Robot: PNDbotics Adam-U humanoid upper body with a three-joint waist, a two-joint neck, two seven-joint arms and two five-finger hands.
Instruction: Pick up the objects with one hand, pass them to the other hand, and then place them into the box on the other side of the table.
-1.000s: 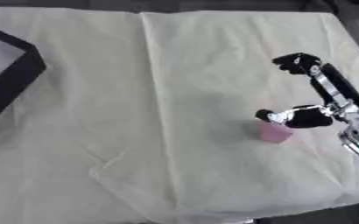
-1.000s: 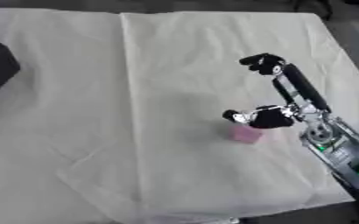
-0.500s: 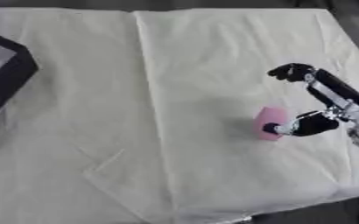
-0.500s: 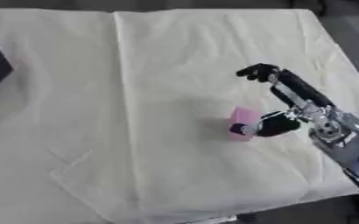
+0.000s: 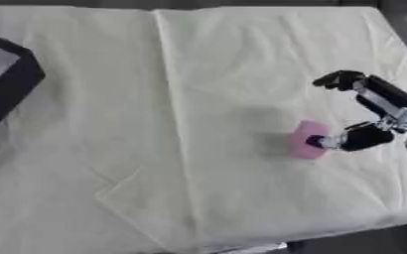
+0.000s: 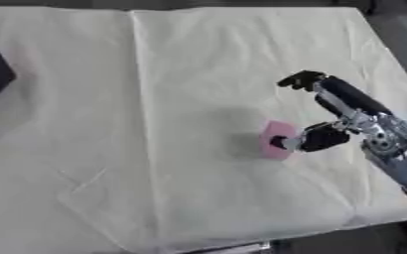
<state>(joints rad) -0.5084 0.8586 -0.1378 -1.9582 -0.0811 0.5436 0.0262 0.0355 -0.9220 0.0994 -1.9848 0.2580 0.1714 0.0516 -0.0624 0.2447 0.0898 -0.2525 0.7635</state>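
A pale cream cloth covers the whole table, creased down a long fold line well to the left of the right hand, with a diamond-shaped wrinkle nearer the front edge. Past the cloth's front and right edges there's dark floor, just a sliver of it.

Far off to the left of the hand, well apart from it, sits the box: black rim, greyish inside, and it's cut off by the picture's edge, so only one corner shows. In the right eye view even less of it shows, just a dark wedge. What lies inside it cannot be made out.

Now across to the right side. The right hand comes in from the right edge, black with a silver wrist, the arm cropped by the frame. Its thumb tip is against the pink object, which lies at the hand's left side, low over the cloth; a soft shadow spreads to the object's left. The long fingers arch away above, curled at the tips and apart from the pink thing. The object isn't pinched; its shape is blurred, a small pink block and no more.
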